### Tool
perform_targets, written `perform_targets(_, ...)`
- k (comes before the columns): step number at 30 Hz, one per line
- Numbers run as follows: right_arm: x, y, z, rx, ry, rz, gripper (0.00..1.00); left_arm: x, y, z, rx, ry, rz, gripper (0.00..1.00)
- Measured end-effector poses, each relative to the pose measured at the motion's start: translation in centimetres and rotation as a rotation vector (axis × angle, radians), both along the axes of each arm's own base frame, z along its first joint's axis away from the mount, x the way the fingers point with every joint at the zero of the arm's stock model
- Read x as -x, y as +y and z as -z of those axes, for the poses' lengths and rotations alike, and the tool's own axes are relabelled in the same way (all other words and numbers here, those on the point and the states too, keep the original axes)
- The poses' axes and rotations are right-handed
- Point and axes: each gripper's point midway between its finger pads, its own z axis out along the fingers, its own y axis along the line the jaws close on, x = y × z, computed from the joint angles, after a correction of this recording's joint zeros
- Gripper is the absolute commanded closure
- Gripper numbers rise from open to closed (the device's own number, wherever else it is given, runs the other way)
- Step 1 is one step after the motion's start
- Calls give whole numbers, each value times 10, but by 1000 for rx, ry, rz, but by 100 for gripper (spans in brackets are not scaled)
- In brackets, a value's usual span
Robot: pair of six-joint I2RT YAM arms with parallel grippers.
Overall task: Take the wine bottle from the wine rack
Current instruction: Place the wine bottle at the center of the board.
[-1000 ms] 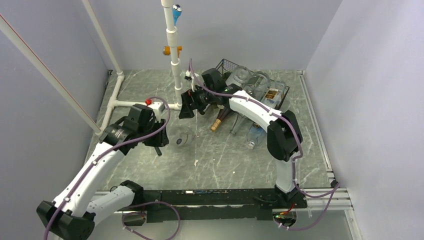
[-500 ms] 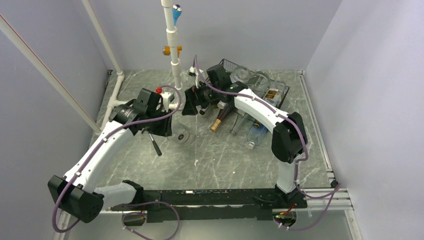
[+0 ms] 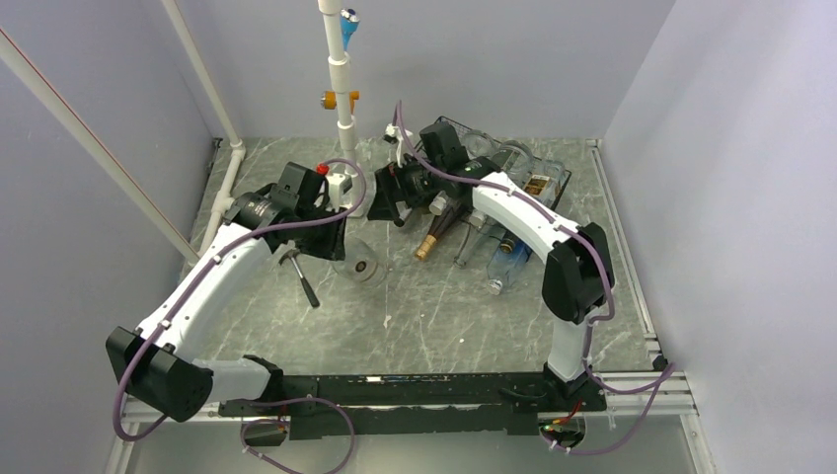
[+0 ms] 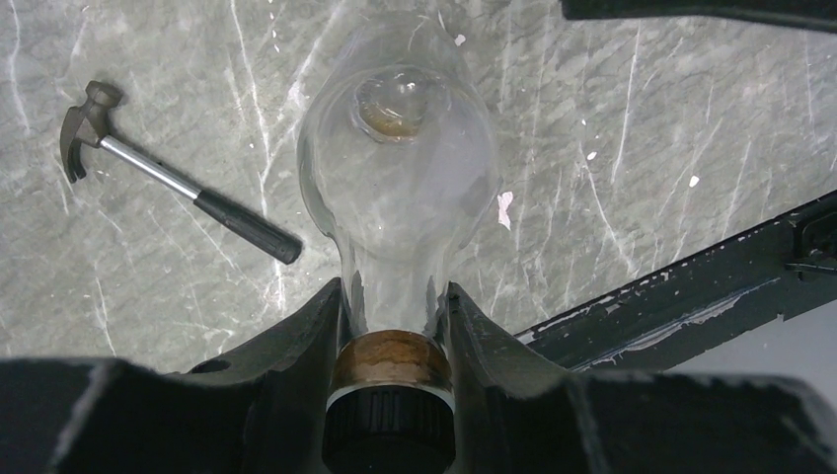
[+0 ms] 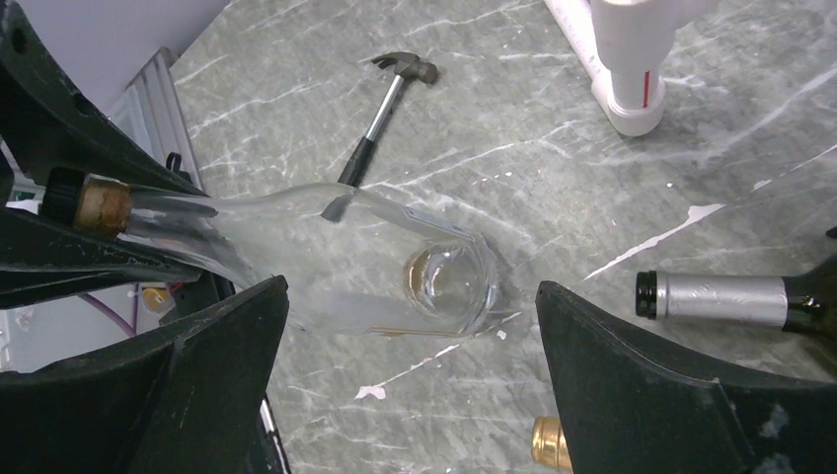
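Note:
A clear glass wine bottle (image 4: 395, 148) hangs tilted over the marble table, base down near the surface. My left gripper (image 4: 393, 308) is shut on its neck just below the black cap. In the top view the bottle (image 3: 360, 265) is left of the black wire wine rack (image 3: 449, 128) and apart from it, with the left gripper (image 3: 336, 240) above it. My right gripper (image 5: 410, 288) is open and empty above the bottle's base (image 5: 449, 281). In the top view it (image 3: 387, 205) sits between the rack and the left gripper.
Several bottles lie in and before the rack, among them a dark one with a gold cap (image 3: 432, 235) and one with a silver foil neck (image 5: 721, 296). A small hammer (image 3: 301, 277) lies on the table left of the held bottle. A white pipe frame (image 3: 343, 109) stands at the back.
My left gripper has moved back and to the right with the clear bottle, tilting it more upright. My right gripper has drawn back slightly towards the rack, still open.

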Motion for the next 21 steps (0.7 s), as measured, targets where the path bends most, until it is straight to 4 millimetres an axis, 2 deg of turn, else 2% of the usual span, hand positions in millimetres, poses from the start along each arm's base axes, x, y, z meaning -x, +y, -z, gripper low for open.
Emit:
perform_targets(6, -2, -5, -7, -13, -6, 3, 0, -1, -6, -1, 28, 0, 12, 67)
perform_targets(14, -1, -8, -10, -19, -8, 4, 0, -1, -15, -4, 70, 1, 32, 49)
perform_targets(21, 0, -11, -14, -25, -12, 5, 0, -5, -30, -11, 116, -30, 57, 42)
